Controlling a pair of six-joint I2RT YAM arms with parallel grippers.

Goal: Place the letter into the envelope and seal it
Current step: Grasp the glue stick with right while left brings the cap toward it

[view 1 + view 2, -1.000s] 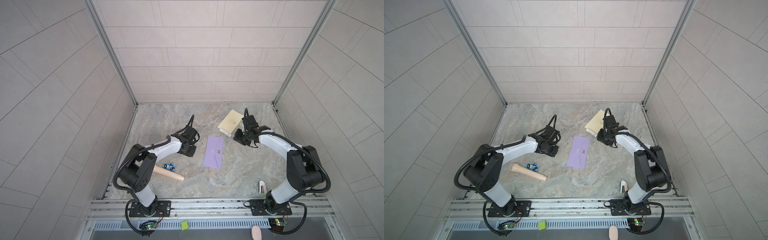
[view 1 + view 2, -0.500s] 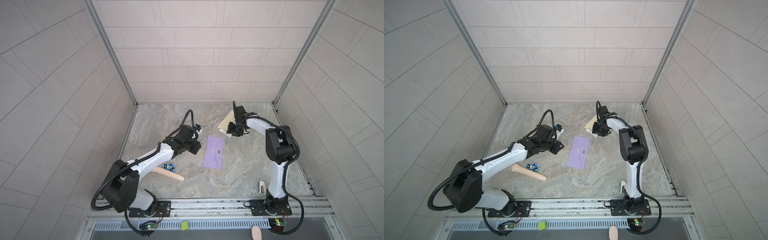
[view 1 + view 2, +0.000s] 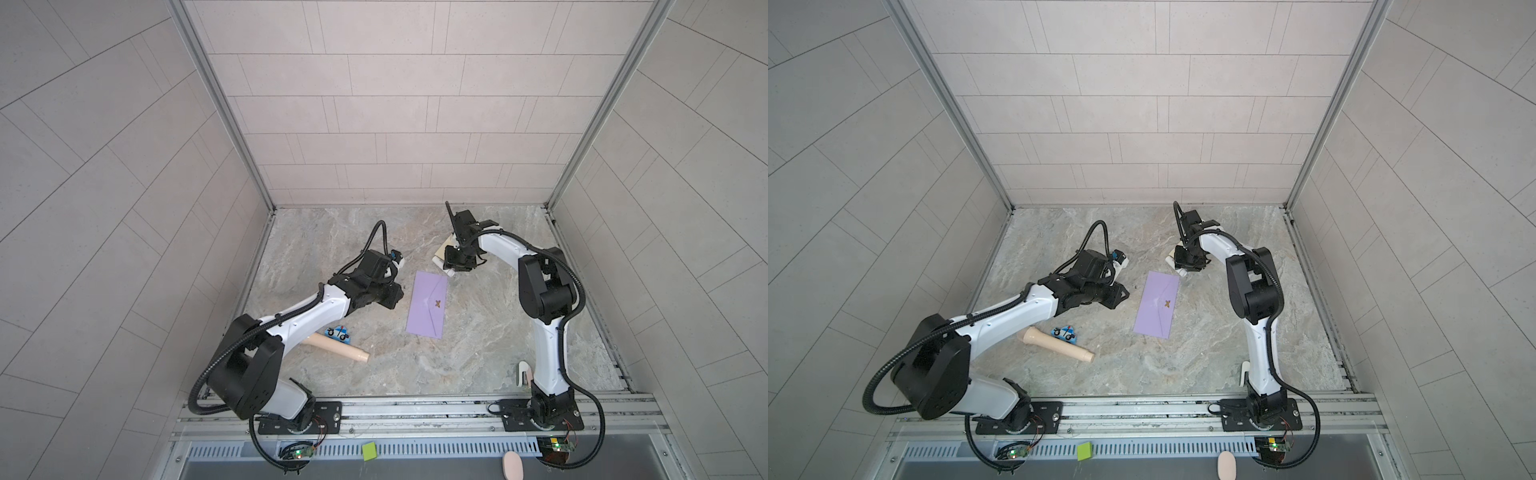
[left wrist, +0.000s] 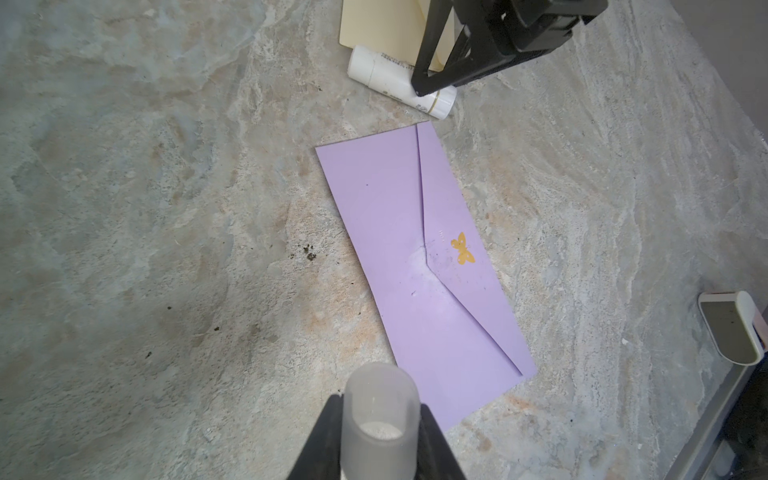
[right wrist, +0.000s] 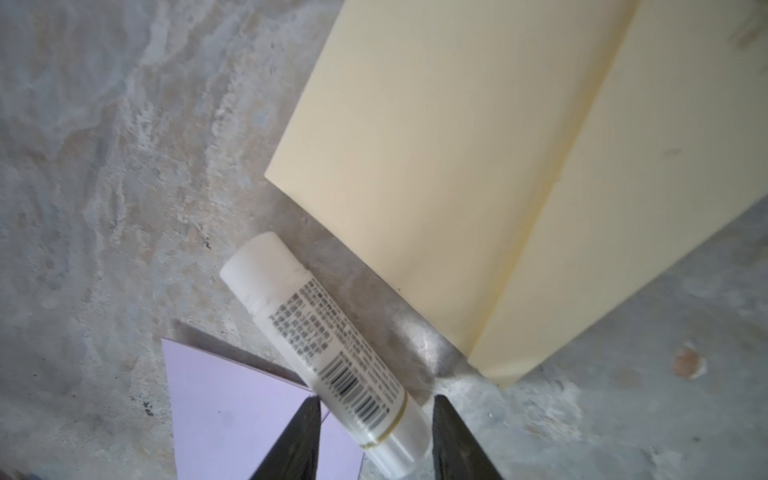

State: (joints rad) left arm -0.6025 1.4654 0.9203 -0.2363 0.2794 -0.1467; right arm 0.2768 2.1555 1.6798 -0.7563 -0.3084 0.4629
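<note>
The purple envelope (image 3: 428, 305) (image 4: 415, 257) lies flat mid-table with its flap down and a gold butterfly sticker on it. The letter (image 5: 478, 187) (image 4: 382, 29), a folded cream sheet, lies just beyond the envelope's far corner. A white glue stick (image 5: 324, 353) (image 4: 390, 79) lies between them. My right gripper (image 5: 376, 440) (image 3: 455, 266) hangs over the stick, open, its jaws standing either side of the capped end. My left gripper (image 4: 380, 411) (image 3: 392, 297) hovers left of the envelope, shut on a translucent grey cap.
A beige wooden roller (image 3: 332, 347) and a small blue toy car (image 3: 338, 332) lie front left, partly under my left arm. A white object (image 3: 523, 372) (image 4: 731, 328) stands by the right arm's base. Tiled walls close in three sides.
My right gripper swung from the letter's right side to over the glue stick and opened wider. My left arm stretched out and rose beside the envelope.
</note>
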